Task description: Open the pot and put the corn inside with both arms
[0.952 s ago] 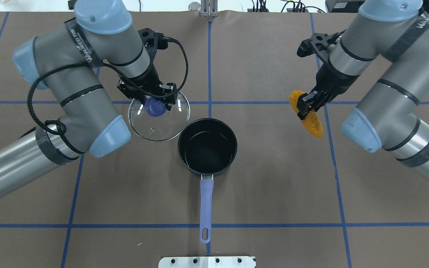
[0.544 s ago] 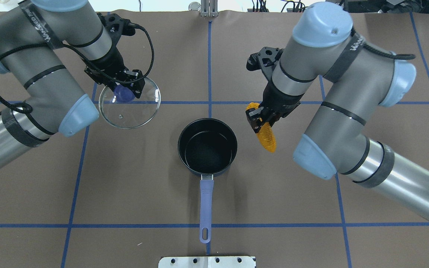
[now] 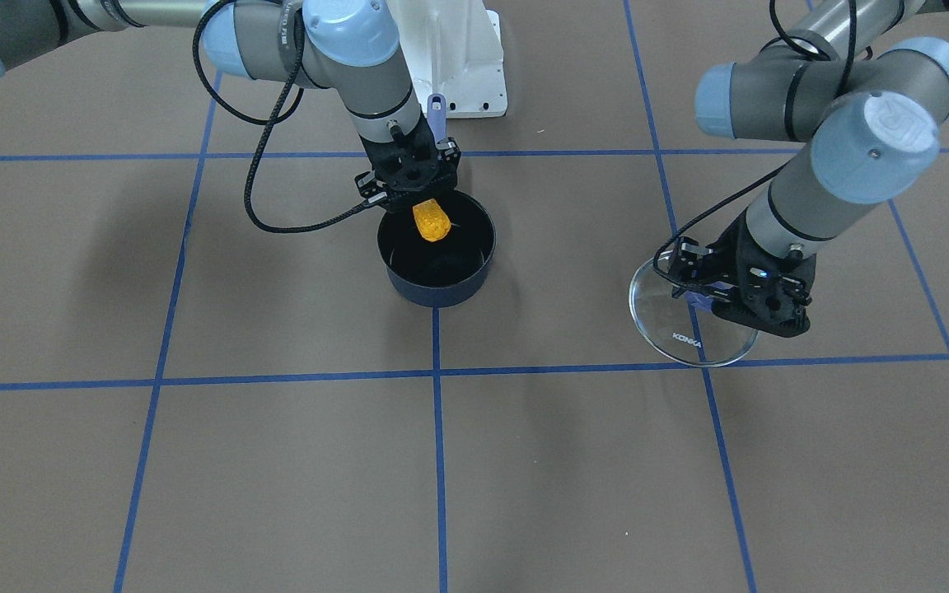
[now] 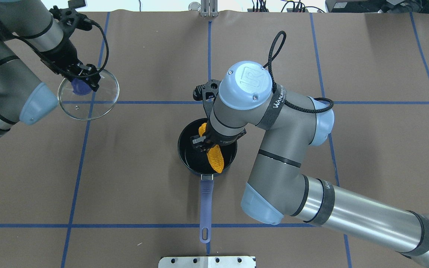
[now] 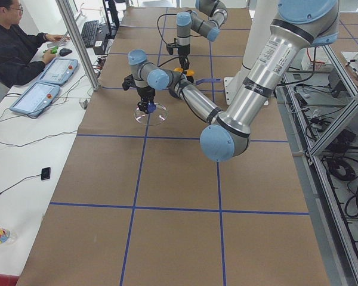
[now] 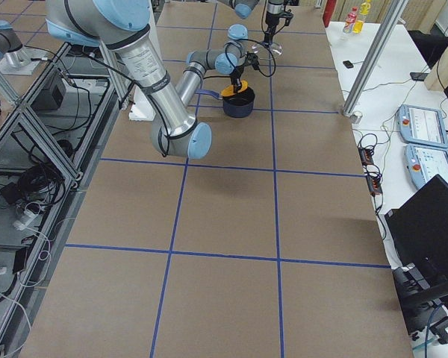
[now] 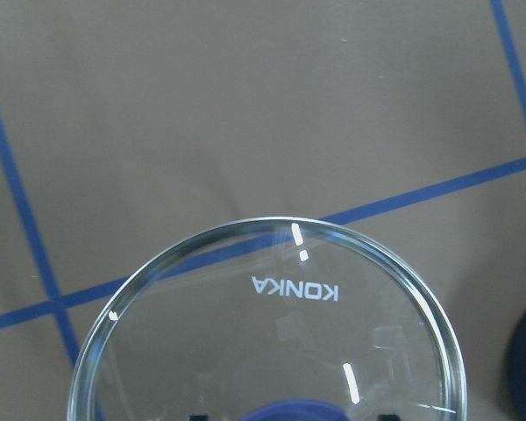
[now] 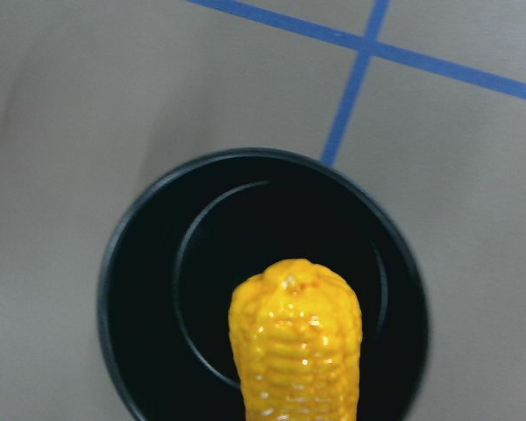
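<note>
Two firm holds: right gripper [image 4: 202, 144] pinches the yellow-orange corn cob [image 4: 215, 159] mid-length over the dark navy saucepan [image 3: 437, 290]; left gripper [image 4: 83, 79] clamps the lavender knob [image 4: 78, 86] of the round glass lid [image 4: 101, 101].

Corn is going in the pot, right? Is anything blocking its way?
Nothing visible. The right hand holds the corn right over the open pot, and the left hand holds the lid off to the side, away from it.
</note>
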`<state>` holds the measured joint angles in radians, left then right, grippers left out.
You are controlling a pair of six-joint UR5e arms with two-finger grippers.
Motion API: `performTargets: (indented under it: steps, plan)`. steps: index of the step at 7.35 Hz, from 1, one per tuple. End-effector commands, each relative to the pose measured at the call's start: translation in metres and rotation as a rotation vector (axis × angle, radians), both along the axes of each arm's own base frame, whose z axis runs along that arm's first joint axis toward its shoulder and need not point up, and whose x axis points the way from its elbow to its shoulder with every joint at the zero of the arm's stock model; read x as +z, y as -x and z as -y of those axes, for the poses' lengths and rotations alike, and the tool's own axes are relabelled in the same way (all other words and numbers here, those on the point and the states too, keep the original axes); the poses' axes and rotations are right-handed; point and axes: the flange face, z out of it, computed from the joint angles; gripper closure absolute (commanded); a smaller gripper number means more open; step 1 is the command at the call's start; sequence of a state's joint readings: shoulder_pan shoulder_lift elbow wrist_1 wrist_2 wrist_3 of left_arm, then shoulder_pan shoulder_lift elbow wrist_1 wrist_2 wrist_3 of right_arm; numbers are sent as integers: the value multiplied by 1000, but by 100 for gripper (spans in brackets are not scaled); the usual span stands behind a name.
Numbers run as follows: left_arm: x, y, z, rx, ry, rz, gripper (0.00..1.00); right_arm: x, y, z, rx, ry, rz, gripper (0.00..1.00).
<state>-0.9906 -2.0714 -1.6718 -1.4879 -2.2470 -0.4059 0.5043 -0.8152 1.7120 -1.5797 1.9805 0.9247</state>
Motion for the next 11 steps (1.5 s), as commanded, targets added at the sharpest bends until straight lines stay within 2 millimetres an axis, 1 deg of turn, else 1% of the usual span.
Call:
performTargets:
  steps: [1,2,3,4,5,6,7,8,9,10,11]
  plan:
    - [37,23,0,21,-9,28,37,-6,7,-4,1,-4,10,61]
    - [44,27,0,20,-4,32,37,-6,6,-4,-5,-16,11,24]
    - [46,28,-1,20,-1,34,37,-6,5,-4,-8,-20,15,0]
    - [47,29,0,25,-5,35,37,-7,4,-4,-8,-21,19,0]
    - [69,43,-3,24,11,47,37,-9,-4,5,2,-24,29,0]
    - [87,54,-8,33,24,45,37,-14,-13,13,16,-36,61,0]
    - [118,66,-20,38,12,39,37,-16,-28,29,40,-42,80,0]
    - [150,75,-36,37,0,32,37,-17,-45,46,52,-40,110,0]
    - [167,78,-44,40,7,36,37,-16,-58,58,58,-36,119,0]
    - [179,81,-50,41,26,46,36,-11,-61,62,53,-51,112,0]
    - [189,80,-51,45,42,55,36,-8,-62,65,55,-51,107,0]
